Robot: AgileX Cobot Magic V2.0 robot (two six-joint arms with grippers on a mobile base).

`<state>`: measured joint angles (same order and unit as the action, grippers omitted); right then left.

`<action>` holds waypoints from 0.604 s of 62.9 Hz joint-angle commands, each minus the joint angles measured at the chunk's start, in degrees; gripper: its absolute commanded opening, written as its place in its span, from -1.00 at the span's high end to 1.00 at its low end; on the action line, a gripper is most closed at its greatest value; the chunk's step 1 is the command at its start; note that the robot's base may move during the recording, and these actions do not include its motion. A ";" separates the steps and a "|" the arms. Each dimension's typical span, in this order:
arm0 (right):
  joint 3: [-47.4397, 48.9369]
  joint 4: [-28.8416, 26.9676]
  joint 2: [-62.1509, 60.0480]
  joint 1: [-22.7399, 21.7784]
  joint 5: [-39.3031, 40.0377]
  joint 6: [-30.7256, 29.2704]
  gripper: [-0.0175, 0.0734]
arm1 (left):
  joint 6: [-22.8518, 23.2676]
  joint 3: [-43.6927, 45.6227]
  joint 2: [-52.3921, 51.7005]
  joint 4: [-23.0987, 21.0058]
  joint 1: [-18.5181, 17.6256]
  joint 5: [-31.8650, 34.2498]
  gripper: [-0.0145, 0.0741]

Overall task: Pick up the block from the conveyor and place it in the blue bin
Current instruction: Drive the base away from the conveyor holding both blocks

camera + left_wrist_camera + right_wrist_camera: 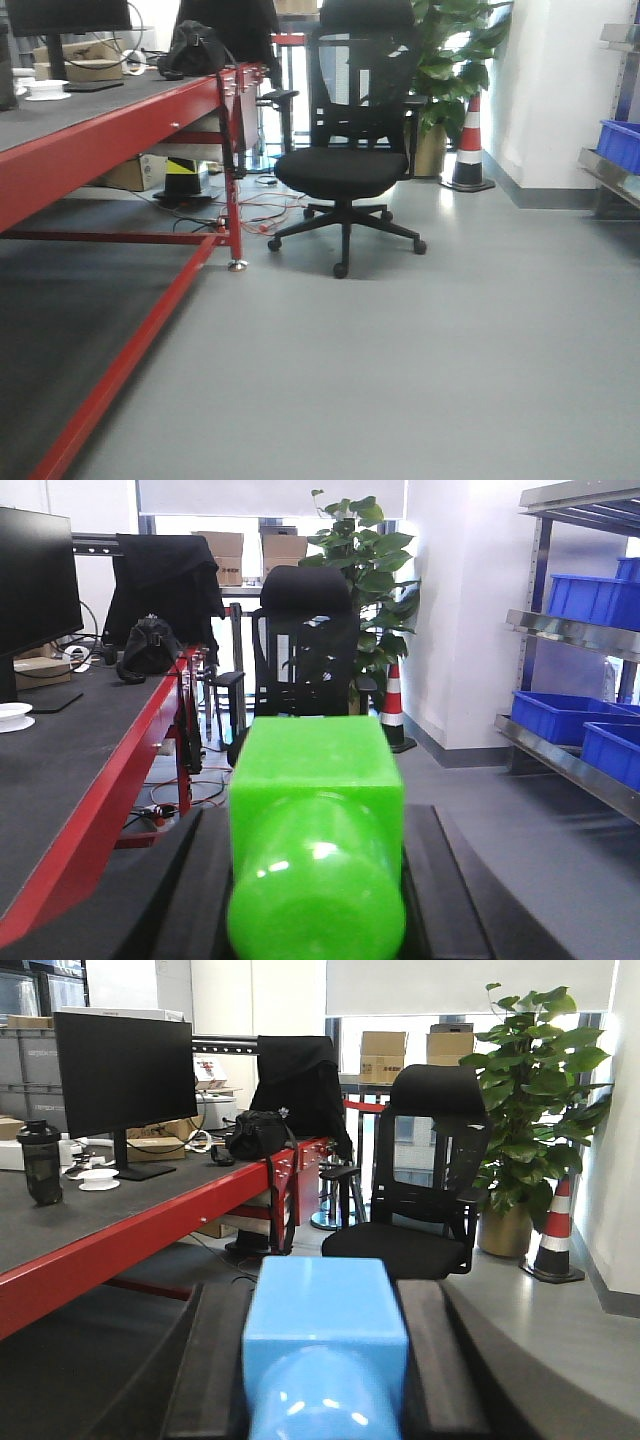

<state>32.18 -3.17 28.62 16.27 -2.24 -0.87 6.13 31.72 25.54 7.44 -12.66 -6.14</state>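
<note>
In the left wrist view my left gripper (316,880) is shut on a bright green block (315,810), whose black fingers (175,900) press its two sides. In the right wrist view my right gripper (325,1360) is shut on a light blue block (325,1330), held between its black fingers (430,1350). Both blocks are carried above the grey floor. Blue bins (565,715) stand on a metal shelf at the right, and one blue bin (620,145) shows at the right edge of the front view. The conveyor is out of view.
A long red-framed bench (110,135) with a monitor (120,1075) and a black bag (195,50) runs along the left. A black office chair (350,150) stands ahead on the floor. Behind it are a potted plant (450,60) and a striped cone (470,145).
</note>
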 commanded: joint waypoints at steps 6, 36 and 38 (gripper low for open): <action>-0.02 0.41 -0.27 0.12 1.28 -0.15 0.97 | 0.02 -0.05 -0.23 0.19 -0.28 1.14 0.92; -0.02 0.41 -0.27 0.12 1.28 -0.15 0.97 | 0.02 -0.05 -0.23 0.19 -0.28 1.14 0.92; -0.02 0.41 -0.27 0.12 1.28 -0.15 0.97 | 0.02 -0.05 -0.23 0.19 -0.28 1.14 0.92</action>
<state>32.18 -3.08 28.62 16.27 -2.24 -0.87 6.13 31.72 25.54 7.44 -12.66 -6.14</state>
